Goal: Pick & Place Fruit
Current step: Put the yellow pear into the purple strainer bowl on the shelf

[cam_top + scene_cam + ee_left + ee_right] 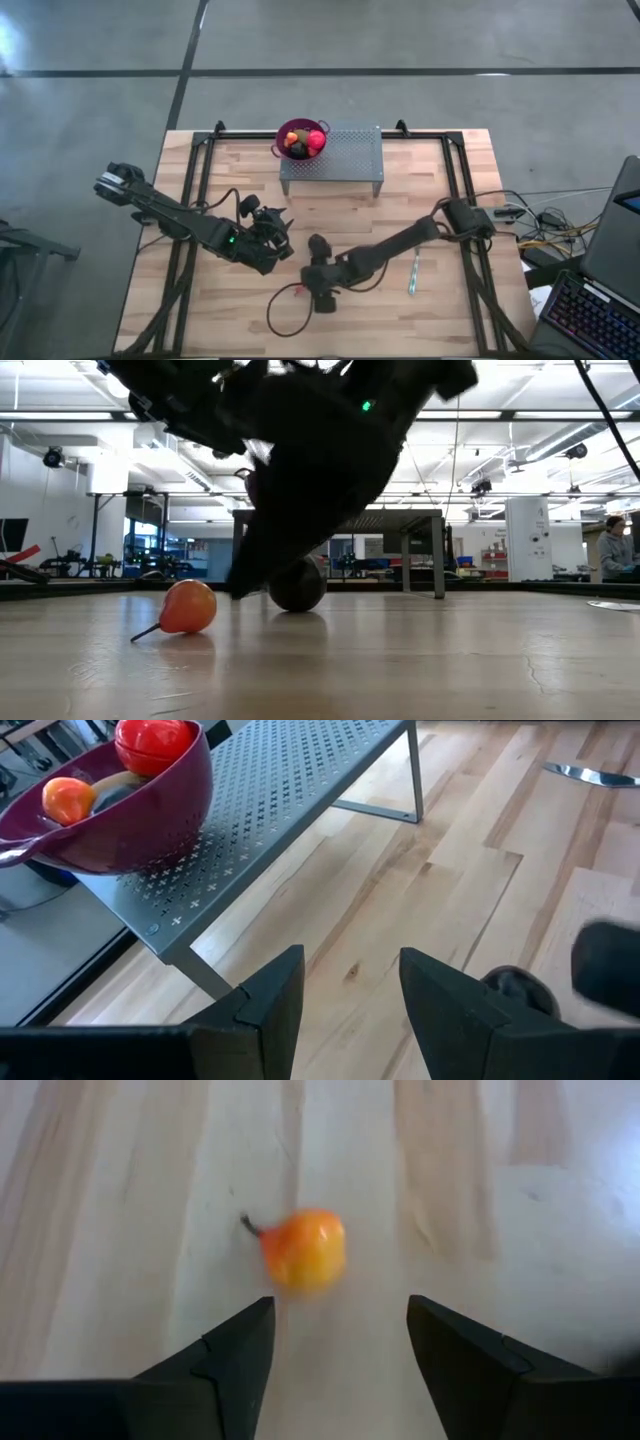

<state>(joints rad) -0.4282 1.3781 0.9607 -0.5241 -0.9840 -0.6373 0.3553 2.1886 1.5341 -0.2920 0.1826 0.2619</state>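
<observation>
A small orange fruit (305, 1250) with a short stem lies on the wooden table just ahead of my right gripper (340, 1315), whose fingers are open and bare. The low view shows that fruit (188, 606) beside a dark ball (297, 586), both resting on the table. My left gripper (350, 995) hovers open left of the dark ball (318, 245), holding nothing. The purple colander bowl (283, 130) stands on a grey perforated rack (345, 155) at the far edge. It holds a red ball (152, 742), an orange piece (68, 798) and an olive one (115, 782).
A slim knife lies on the table to the right of my right gripper. A black cable loop (285, 312) curls near the front edge. A laptop and keyboard (600, 300) sit beyond the table's right edge. Bare wood lies between the rack and the arms.
</observation>
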